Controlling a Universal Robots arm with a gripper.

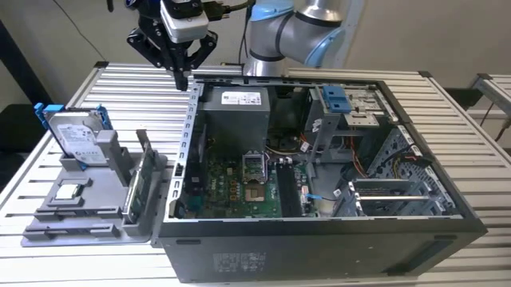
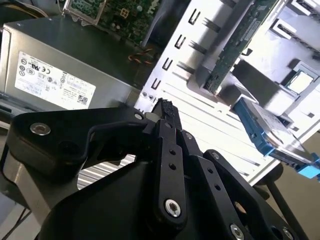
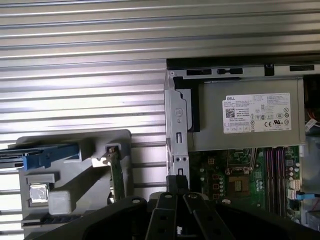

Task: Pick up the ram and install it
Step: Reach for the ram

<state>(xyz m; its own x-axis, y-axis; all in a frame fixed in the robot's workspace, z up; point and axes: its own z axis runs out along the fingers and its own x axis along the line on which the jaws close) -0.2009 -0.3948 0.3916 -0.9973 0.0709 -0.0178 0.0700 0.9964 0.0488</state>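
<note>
My black gripper (image 1: 183, 82) hangs above the far corner of the open computer case (image 1: 319, 230), on the exterior view's left, over the case wall beside the grey power supply (image 1: 233, 110). Its fingers meet at the tips, shut with nothing between them, as both wrist views show (image 2: 164, 106) (image 3: 177, 182). The ram is hidden from me; I cannot pick it out on the holder or in the case. The dark memory slots (image 1: 286, 188) lie on the green motherboard (image 1: 231, 191), and I cannot tell whether a stick sits in them.
A grey parts holder (image 1: 76, 224) stands at the exterior view's left of the case. It carries a silver hard drive in a blue frame (image 1: 76, 137) and a green circuit board on edge (image 1: 136, 194). A ribbed metal table (image 1: 119, 84) lies underneath. The arm's base (image 1: 279, 36) rises behind the case.
</note>
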